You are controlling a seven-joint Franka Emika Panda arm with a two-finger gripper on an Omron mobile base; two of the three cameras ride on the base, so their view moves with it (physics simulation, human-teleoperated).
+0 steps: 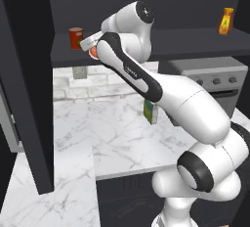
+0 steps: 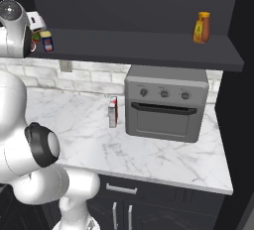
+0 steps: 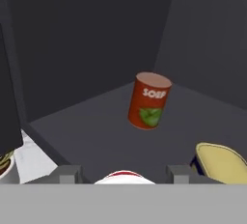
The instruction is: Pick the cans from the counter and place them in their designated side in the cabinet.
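Left base view: the arm reaches up to the left end of the cabinet (image 1: pixel 195 42) shelf, and the gripper (image 1: pixel 93 45) sits at the shelf edge with the red can (image 1: pixel 93 52) showing under it, just beside the soup can (image 1: pixel 75 37). A carton (image 1: pixel 150 111) stands on the counter (image 1: pixel 97 133), partly behind the arm.

Right base view: the tin (image 2: pixel 47 40) already stands on the shelf's left end, next to the hand. A bottle (image 2: pixel 201 27) stands far along the shelf, above the oven (image 2: pixel 166 102).

Hand view: the 2 fingertips (image 3: pixel 67 174) flank a white, red-rimmed top, the red can, centred low between the jaws. The jaws appear pinched on it, though the contact itself is hidden. The soup can stands ahead, well apart; the tin's yellow top lies just right of the right fingertip.

The step looks like setting the red can down on this side. To do it well, lower until its base rests flat on the shelf, keep off the tin, then spread the jaws and draw straight back without tipping either can.
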